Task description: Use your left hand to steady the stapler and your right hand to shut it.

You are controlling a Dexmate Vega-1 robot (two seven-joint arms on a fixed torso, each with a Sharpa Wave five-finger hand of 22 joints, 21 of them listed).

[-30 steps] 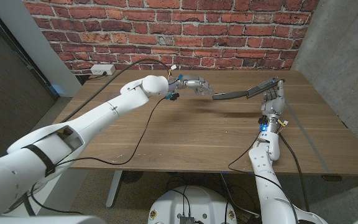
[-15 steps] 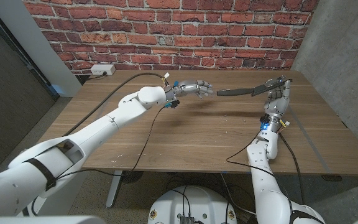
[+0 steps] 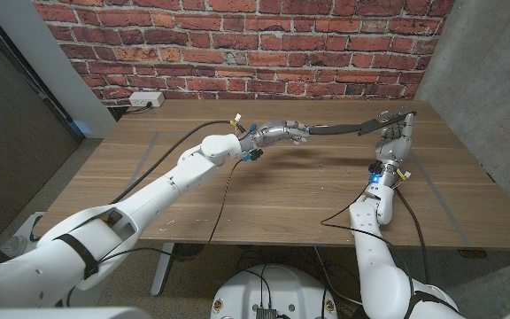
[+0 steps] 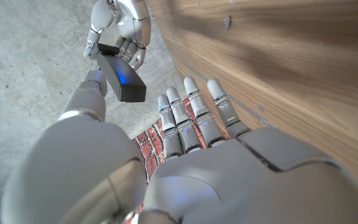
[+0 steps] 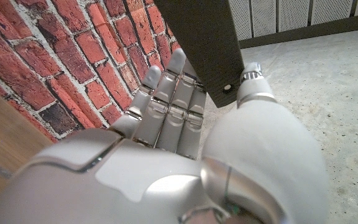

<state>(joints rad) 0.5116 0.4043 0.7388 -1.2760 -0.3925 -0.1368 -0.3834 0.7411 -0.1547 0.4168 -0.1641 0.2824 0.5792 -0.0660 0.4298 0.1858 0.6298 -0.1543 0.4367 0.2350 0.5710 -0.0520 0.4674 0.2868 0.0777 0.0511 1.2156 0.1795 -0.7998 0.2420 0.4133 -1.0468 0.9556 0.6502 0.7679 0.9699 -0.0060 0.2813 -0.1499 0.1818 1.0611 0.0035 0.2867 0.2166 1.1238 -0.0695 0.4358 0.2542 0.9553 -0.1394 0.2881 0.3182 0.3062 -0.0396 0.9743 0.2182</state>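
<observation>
The stapler [image 3: 352, 128] is a long dark bar held in the air over the table's far right, opened out nearly straight. My right hand [image 3: 395, 137] grips its right end, palm upright. In the right wrist view the dark bar [image 5: 204, 37] sits between the thumb and fingers of that hand [image 5: 166, 143]. My left hand [image 3: 280, 133] reaches in from the left with fingers stretched out, its fingertips at the stapler's free end. In the left wrist view that end [image 4: 122, 78] lies just past the thumb of my left hand [image 4: 197, 162]. I cannot tell whether they touch. The right hand [image 4: 120, 22] shows beyond it.
The wooden table [image 3: 264, 195] runs up to a brick wall. A white socket box [image 3: 144, 99] sits at the far left corner, with a black cable [image 3: 211, 190] trailing from my left arm. A concrete wall stands along the right side.
My left hand has moved a little, from just short of the stapler to its free end. The right hand has kept hold of the stapler and raised it a little.
</observation>
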